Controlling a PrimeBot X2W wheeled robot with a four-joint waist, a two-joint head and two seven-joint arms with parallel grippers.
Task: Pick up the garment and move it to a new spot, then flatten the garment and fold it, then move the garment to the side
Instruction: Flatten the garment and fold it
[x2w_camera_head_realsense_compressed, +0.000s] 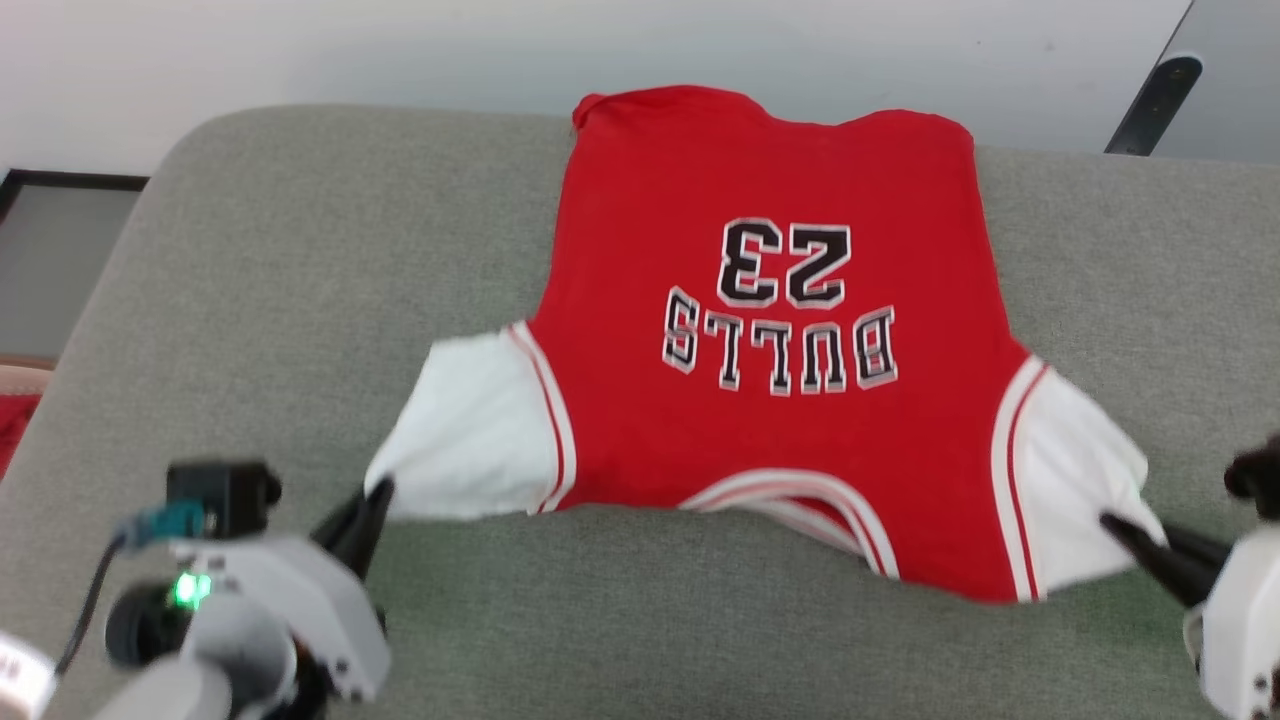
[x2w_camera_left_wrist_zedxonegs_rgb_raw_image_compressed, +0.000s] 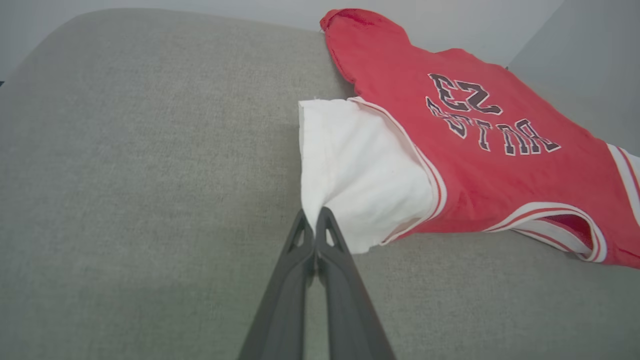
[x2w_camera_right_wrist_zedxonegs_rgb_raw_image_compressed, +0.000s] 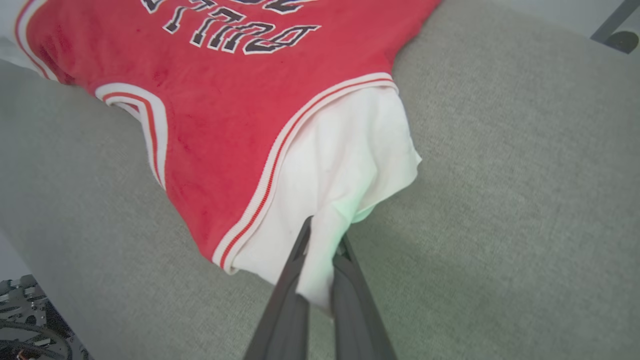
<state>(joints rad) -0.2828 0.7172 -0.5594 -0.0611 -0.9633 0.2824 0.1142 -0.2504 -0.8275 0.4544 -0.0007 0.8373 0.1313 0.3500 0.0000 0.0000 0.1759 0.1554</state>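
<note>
The garment (x2w_camera_head_realsense_compressed: 760, 400), a red jersey with white short sleeves and a black 23, is spread over the grey cushioned surface (x2w_camera_head_realsense_compressed: 250, 330), its collar toward me. My left gripper (x2w_camera_head_realsense_compressed: 380, 492) is shut on the tip of the white sleeve on the left (x2w_camera_left_wrist_zedxonegs_rgb_raw_image_compressed: 350, 170), with the closed fingertips (x2w_camera_left_wrist_zedxonegs_rgb_raw_image_compressed: 316, 220) pinching the cloth. On the other side, my right gripper (x2w_camera_head_realsense_compressed: 1110, 522) is shut on the white sleeve on the right (x2w_camera_right_wrist_zedxonegs_rgb_raw_image_compressed: 345, 170); the fabric passes between its fingers (x2w_camera_right_wrist_zedxonegs_rgb_raw_image_compressed: 320, 250). Both sleeves look slightly lifted and pulled outward.
The far hem of the garment reaches the cushion's back edge (x2w_camera_head_realsense_compressed: 400, 112), beyond which is pale floor. A dark leg or stand (x2w_camera_head_realsense_compressed: 1150, 105) shows at the upper right. A bit of red cloth (x2w_camera_head_realsense_compressed: 12, 425) lies off the cushion at the far left.
</note>
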